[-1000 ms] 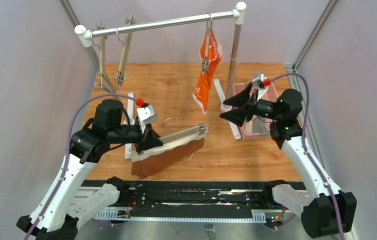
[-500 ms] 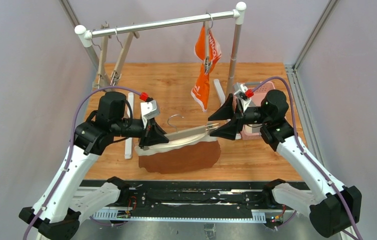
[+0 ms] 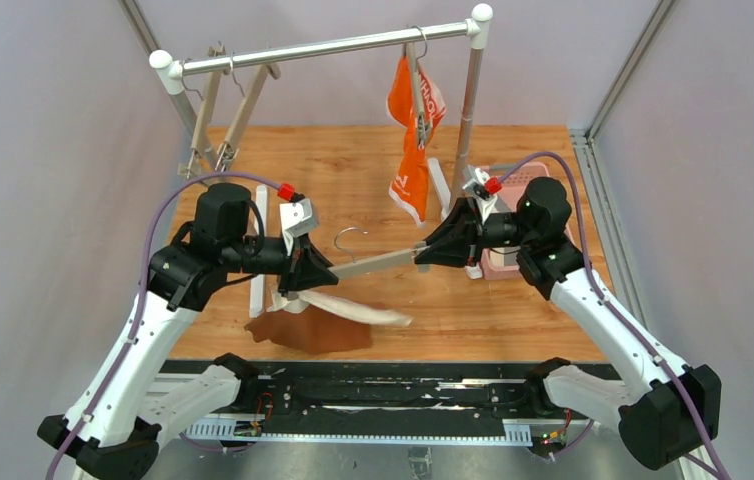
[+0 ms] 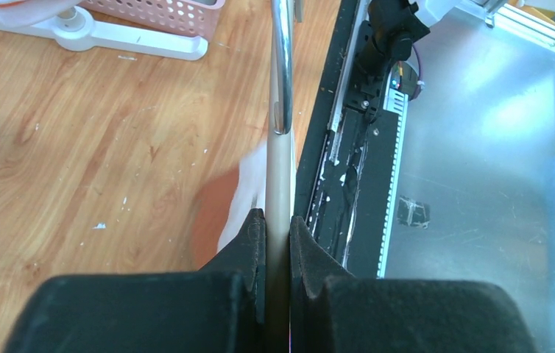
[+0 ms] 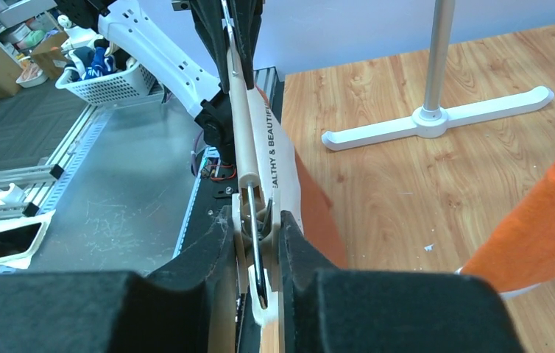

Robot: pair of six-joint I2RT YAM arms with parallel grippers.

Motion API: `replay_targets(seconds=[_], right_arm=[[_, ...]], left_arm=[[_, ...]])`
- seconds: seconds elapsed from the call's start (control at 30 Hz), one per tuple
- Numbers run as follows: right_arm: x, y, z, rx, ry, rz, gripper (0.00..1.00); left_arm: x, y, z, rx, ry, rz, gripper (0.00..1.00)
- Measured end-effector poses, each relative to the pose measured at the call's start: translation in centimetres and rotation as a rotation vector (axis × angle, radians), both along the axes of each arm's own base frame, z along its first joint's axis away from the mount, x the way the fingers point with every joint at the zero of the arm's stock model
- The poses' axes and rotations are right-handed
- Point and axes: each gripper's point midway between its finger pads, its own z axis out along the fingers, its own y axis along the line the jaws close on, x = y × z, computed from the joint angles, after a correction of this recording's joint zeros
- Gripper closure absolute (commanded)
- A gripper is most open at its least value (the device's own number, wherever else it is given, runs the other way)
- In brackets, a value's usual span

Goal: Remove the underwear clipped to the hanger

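A wooden hanger (image 3: 378, 264) is held level over the table between both arms. My left gripper (image 3: 305, 278) is shut on its left end, the bar (image 4: 279, 169) pinched between the fingers (image 4: 256, 235). My right gripper (image 3: 421, 256) is shut on the clip (image 5: 258, 213) at its right end. The rust-brown underwear (image 3: 313, 328) with the cream waistband (image 5: 274, 158) droops below the hanger. Its right end hangs loose of that clip and its left end stays up by my left gripper. Orange underwear (image 3: 415, 140) hangs clipped to another hanger on the rail (image 3: 323, 48).
Two bare hangers (image 3: 221, 110) hang at the rail's left. A pink basket (image 3: 513, 258) stands behind my right arm, also in the left wrist view as the pink basket (image 4: 164, 11). The rack's white feet (image 5: 436, 118) lie on the wooden table (image 3: 353, 180).
My right gripper came in from the basket and closed on the hanger's right clip. The brown underwear's right end dropped away from the hanger and sagged to the left.
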Motion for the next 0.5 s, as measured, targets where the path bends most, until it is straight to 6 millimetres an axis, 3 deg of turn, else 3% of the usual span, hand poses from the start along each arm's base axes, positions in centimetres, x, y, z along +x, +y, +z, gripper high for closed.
replay_targets(seconds=[0.03,0.07,0.1,0.5], right_arm=[[0.0,0.0,0.0,0.0,0.0,0.001,0.79],[0.0,0.0,0.0,-0.001,0.001,0.0,0.48],[0.0,0.0,0.0,-0.002,0.004,-0.002,0.34],[1.5,-0.1,0.5,-0.014,-0.034,-0.177,0.28]], left_arm=[[0.0,0.0,-0.1,0.0,0.002,0.001,1.0],[0.0,0.0,-0.1,0.001,0.003,0.001,1.0],[0.0,0.0,-0.1,0.0,0.003,0.001,1.0],[1.1,-0.7,2.2,-0.077,-0.068,0.028,1.0]])
